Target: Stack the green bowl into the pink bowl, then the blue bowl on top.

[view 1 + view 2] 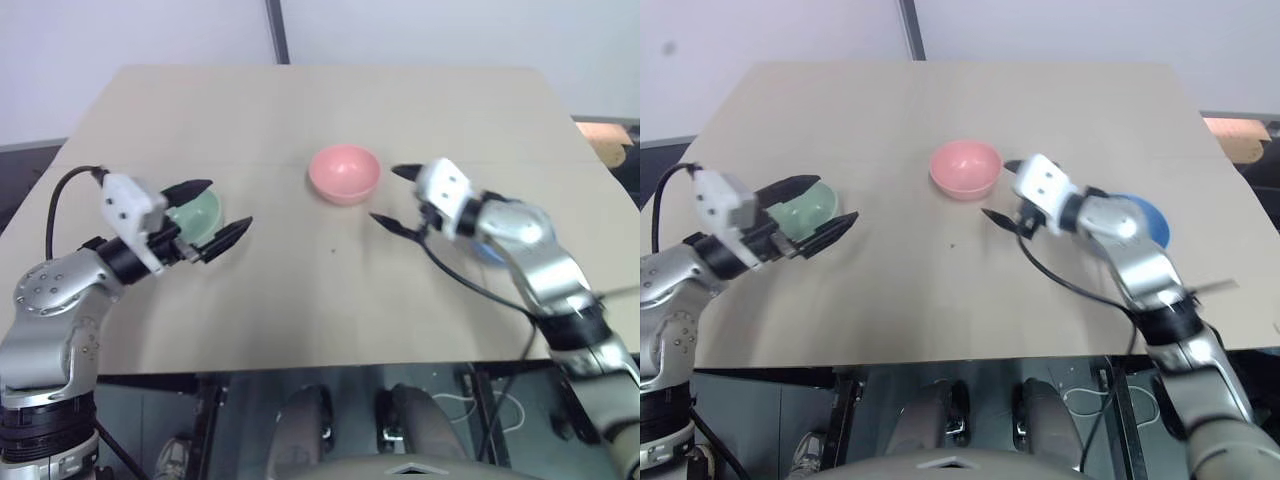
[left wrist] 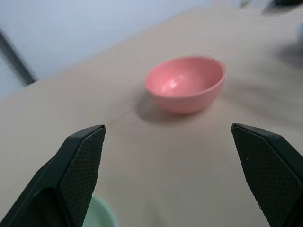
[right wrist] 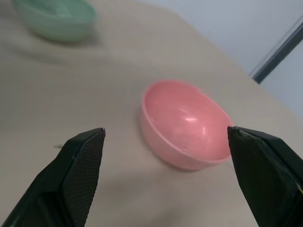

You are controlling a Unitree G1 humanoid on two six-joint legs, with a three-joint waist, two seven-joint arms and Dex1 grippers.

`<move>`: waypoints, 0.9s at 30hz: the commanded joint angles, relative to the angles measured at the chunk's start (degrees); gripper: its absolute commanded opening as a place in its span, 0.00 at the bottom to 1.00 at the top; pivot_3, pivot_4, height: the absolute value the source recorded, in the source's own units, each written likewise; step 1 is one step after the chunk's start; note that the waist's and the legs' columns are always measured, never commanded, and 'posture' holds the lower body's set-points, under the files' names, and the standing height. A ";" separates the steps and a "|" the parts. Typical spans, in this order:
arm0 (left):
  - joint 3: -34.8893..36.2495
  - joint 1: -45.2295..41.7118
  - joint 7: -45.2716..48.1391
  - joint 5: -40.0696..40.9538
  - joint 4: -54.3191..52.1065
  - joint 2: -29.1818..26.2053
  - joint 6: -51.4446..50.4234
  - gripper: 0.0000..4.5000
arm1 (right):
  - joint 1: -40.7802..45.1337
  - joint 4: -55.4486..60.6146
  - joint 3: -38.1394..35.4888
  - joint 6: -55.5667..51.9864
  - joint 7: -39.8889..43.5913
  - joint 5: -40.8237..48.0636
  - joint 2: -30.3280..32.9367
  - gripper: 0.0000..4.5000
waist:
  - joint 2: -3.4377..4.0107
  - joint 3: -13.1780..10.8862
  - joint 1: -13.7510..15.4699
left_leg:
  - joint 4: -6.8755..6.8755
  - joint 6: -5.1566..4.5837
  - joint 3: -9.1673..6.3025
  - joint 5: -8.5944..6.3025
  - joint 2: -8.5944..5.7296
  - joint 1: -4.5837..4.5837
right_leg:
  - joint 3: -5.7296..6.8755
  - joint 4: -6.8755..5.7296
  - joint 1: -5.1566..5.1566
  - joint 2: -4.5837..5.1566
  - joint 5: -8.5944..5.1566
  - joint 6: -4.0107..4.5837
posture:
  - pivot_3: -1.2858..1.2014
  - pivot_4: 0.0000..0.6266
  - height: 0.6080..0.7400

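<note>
The pink bowl stands upright in the middle of the tan table. The green bowl sits to its left, partly behind my left gripper, which hovers open and empty over the bowl's near right side and points toward the pink bowl. My right gripper is open and empty just right of the pink bowl, aimed at it. The blue bowl rests on the table's right side, mostly hidden behind my right forearm.
The table's front edge runs close below both arms. A black cable hangs from my right wrist across the tabletop. A light wooden object lies beyond the table's right edge. A wall rises behind the far edge.
</note>
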State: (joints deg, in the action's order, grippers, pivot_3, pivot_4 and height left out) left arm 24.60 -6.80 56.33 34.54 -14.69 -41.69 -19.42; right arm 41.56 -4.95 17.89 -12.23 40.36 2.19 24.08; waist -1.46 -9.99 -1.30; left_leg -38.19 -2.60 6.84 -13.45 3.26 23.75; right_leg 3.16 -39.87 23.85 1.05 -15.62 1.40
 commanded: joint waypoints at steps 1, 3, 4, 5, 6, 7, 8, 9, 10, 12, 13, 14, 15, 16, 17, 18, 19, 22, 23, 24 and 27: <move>2.65 -0.75 5.97 6.03 1.87 -0.80 0.72 1.00 | 4.61 -7.23 2.39 5.22 -0.48 -4.26 -2.70 0.99 | -0.01 0.00 0.41 | 0.00 -0.01 -0.01 -0.01 -0.01 0.01 | 0.01 0.01 -0.02 0.01 0.00 0.00 | 0.52 0.24 1.00; 3.45 -0.62 8.11 8.98 2.65 -1.78 -1.06 1.00 | 8.13 -13.17 3.73 7.21 -0.38 -5.87 -5.55 0.99 | -0.02 0.00 0.56 | -0.02 -0.03 -0.02 -0.02 -0.03 0.08 | 0.02 0.04 -0.01 0.04 0.00 0.00 | 0.52 0.24 1.00; 3.63 -0.41 8.86 9.33 3.16 -2.19 -1.16 1.00 | 9.64 -16.15 4.96 8.97 -0.01 -7.41 -6.35 0.99 | -0.03 0.00 0.42 | -0.04 -0.08 0.00 -0.05 -0.05 0.09 | 0.01 0.07 -0.01 0.07 0.01 0.00 | 0.52 0.24 1.00; 3.68 -0.21 9.37 9.23 3.53 -2.46 -0.85 1.00 | 10.64 -18.56 5.76 10.28 0.47 -8.49 -6.88 0.99 | -0.03 0.00 0.40 | -0.04 -0.09 0.02 -0.06 -0.05 0.11 | 0.00 0.09 -0.01 0.07 0.01 -0.01 | 0.52 0.24 1.00; 3.79 -0.10 9.54 9.57 3.61 -2.52 -0.87 1.00 | 11.59 -21.30 6.18 11.37 0.58 -9.28 -7.62 0.99 | -0.03 0.00 0.40 | -0.04 -0.10 0.02 -0.06 -0.06 0.11 | 0.00 0.09 -0.02 0.08 0.01 -0.01 | 0.52 0.24 1.00; 3.95 -0.03 9.47 10.22 3.48 -2.49 -1.24 1.00 | 12.45 -23.88 6.38 12.39 0.40 -9.93 -8.30 0.99 | -0.03 0.00 0.42 | -0.04 -0.11 0.02 -0.06 -0.06 0.10 | 0.00 0.10 -0.02 0.08 0.01 -0.01 | 0.52 0.24 1.00; 4.04 0.04 9.33 10.85 3.26 -2.47 -1.71 1.00 | 13.22 -26.19 6.49 13.43 -0.10 -10.63 -8.82 0.94 | -0.03 0.00 0.44 | -0.04 -0.11 0.01 -0.07 -0.06 0.10 | 0.00 0.09 -0.02 0.08 0.01 -0.01 | 0.52 0.24 1.00; 4.09 0.30 9.29 11.18 2.89 -2.49 -1.94 1.00 | 13.89 -28.36 7.04 14.73 -0.14 -11.70 -8.97 0.91 | -0.03 0.00 0.43 | -0.04 -0.11 0.01 -0.06 -0.06 0.10 | 0.01 0.09 -0.02 0.08 0.01 -0.01 | 0.52 0.24 1.00; 4.14 0.56 9.22 11.29 2.57 -2.50 -1.95 1.00 | 14.44 -30.27 7.46 16.17 -0.03 -12.77 -9.02 0.84 | -0.03 0.00 0.41 | -0.04 -0.10 0.00 -0.06 -0.05 0.09 | 0.01 0.07 -0.02 0.08 0.01 -0.01 | 0.52 0.24 1.00; 4.44 1.21 8.62 11.17 2.16 -2.38 -1.59 1.00 | 15.37 -33.69 7.44 18.65 -0.78 -14.17 -9.48 0.64 | -0.02 -0.01 0.34 | -0.04 -0.10 0.00 -0.06 -0.05 0.08 | 0.01 0.05 -0.02 0.09 0.01 0.00 | 0.52 0.24 1.00; 4.65 1.56 8.20 11.08 2.03 -2.34 -1.48 1.00 | 15.71 -34.82 7.67 19.91 -0.75 -14.93 -9.53 0.54 | -0.02 -0.01 0.25 | -0.04 -0.10 0.01 -0.06 -0.05 0.07 | 0.01 0.05 -0.02 0.09 0.01 0.00 | 0.52 0.24 1.00; 4.79 1.88 7.85 10.98 1.84 -2.35 -1.38 1.00 | 16.00 -35.67 7.84 21.00 -0.64 -15.63 -9.51 0.42 | -0.02 -0.01 0.18 | -0.04 -0.10 0.00 -0.06 -0.05 0.07 | 0.01 0.03 -0.02 0.09 0.01 0.00 | 0.52 0.24 1.00; 4.93 2.14 7.53 11.15 1.56 -2.25 -1.36 1.00 | 16.25 -36.43 7.86 21.99 -0.78 -16.22 -9.58 0.29 | -0.01 -0.01 0.10 | -0.04 -0.10 0.00 -0.06 -0.05 0.06 | 0.01 0.01 -0.02 0.09 0.01 0.00 | 0.52 0.24 1.00; 5.07 2.36 7.15 11.50 1.26 -2.09 -1.51 1.00 | 16.49 -37.12 7.90 22.97 -0.91 -16.82 -9.63 0.20 | -0.01 -0.01 0.07 | -0.03 -0.09 0.00 -0.06 -0.04 0.05 | 0.01 0.00 -0.02 0.09 0.01 0.00 | 0.52 0.24 1.00; 5.14 2.49 6.88 11.79 1.04 -2.00 -1.61 1.00 | 16.66 -37.68 7.81 23.68 -1.05 -17.21 -9.72 0.08 | -0.02 -0.01 -0.01 | -0.03 -0.09 -0.01 -0.06 -0.04 0.05 | 0.01 0.00 -0.02 0.08 0.01 0.01 | 0.52 0.24 1.00; 5.20 2.62 6.66 12.07 0.90 -1.95 -1.70 1.00 | 16.85 -38.23 7.82 24.46 -1.17 -17.68 -9.81 0.02 | -0.02 -0.01 -0.10 | -0.03 -0.09 -0.01 -0.06 -0.03 0.05 | 0.01 0.00 -0.02 0.08 0.01 0.01 | 0.52 0.24 1.00; 5.29 2.90 6.48 11.94 0.80 -1.97 -1.50 1.00 | 17.28 -38.70 7.92 25.43 -2.22 -18.64 -9.77 0.02 | -0.02 -0.01 -0.31 | -0.03 -0.09 -0.02 -0.06 -0.03 0.06 | 0.01 0.00 -0.02 0.08 0.02 0.01 | 0.52 0.24 1.00; 6.15 3.70 6.30 11.52 2.32 -1.95 -1.10 1.00 | 18.37 -38.06 7.77 27.66 -3.77 -20.40 -9.57 0.02 | -0.01 -0.01 -0.70 | -0.03 -0.09 -0.01 -0.06 -0.04 0.06 | 0.01 0.00 -0.02 0.10 0.02 0.01 | 0.52 0.24 1.00; 6.44 4.01 6.61 11.30 3.00 -1.97 -0.81 1.00 | 18.14 -36.60 7.69 28.24 -1.94 -19.80 -9.37 0.02 | -0.01 -0.01 -0.90 | -0.03 -0.09 -0.01 -0.06 -0.03 0.06 | 0.01 0.00 -0.02 0.10 0.02 0.01 | 0.52 0.24 1.00; 6.78 4.41 7.14 10.88 4.05 -2.04 -0.27 1.00 | 17.29 -33.57 7.25 27.95 0.91 -18.01 -9.20 0.02 | -0.01 -0.01 -0.90 | -0.01 -0.09 -0.02 -0.06 -0.03 0.06 | 0.01 0.01 -0.02 0.09 0.02 0.01 | 0.52 0.24 1.00; 8.22 5.50 9.12 9.36 9.02 -2.88 1.70 1.00 | 11.67 -18.16 7.27 21.17 13.48 -10.46 -6.72 0.02 | 0.00 -0.02 -0.96 | 0.02 -0.09 -0.02 -0.06 -0.03 0.06 | 0.01 0.02 -0.01 0.10 0.02 0.01 | 0.52 0.24 1.00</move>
State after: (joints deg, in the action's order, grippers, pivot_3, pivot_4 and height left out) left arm 29.90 -1.84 64.17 44.51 -7.84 -43.38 -19.63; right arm 54.46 -31.81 25.91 11.32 48.01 -12.53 16.30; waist -1.46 -10.01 -2.26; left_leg -38.17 -2.68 6.81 -13.51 3.24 23.81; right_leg 3.17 -39.84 23.83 1.14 -15.60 1.41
